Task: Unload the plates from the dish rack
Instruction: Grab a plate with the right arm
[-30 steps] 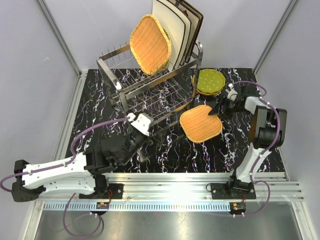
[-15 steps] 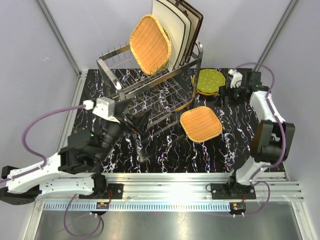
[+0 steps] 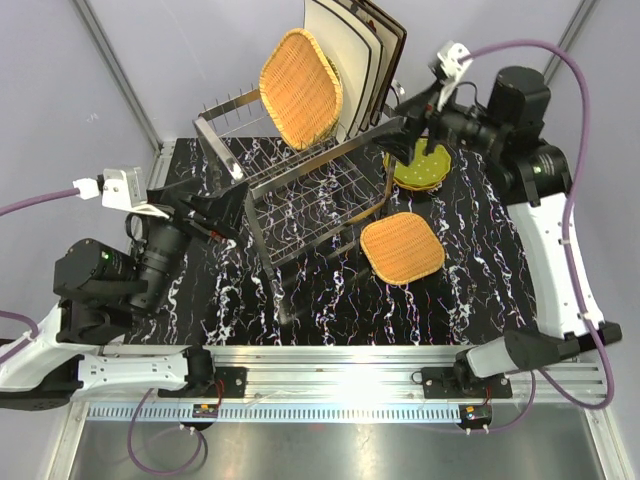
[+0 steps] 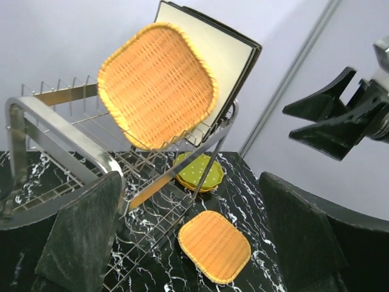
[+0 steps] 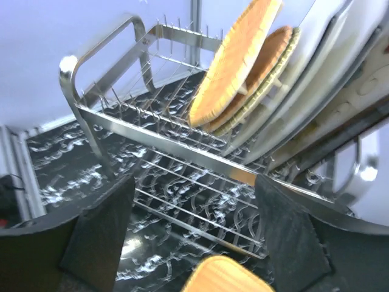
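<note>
Black marble table (image 3: 330, 300) carries the rack (image 3: 300, 190). We see a wicker plate (image 3: 300, 88) and cream plates (image 3: 350, 50) standing in it, while a second wicker plate (image 3: 401, 249) and a green plate (image 3: 420, 162) lie on the table beside it. The left gripper (image 3: 235, 210) and right gripper (image 3: 398, 135) are both spread and hold nothing.

Illumination is bright and even. The silver aluminium base rail (image 3: 330, 360) glares white. In the right wrist view, the large chrome wire dish rack (image 5: 170, 146) is motion-blurred.
</note>
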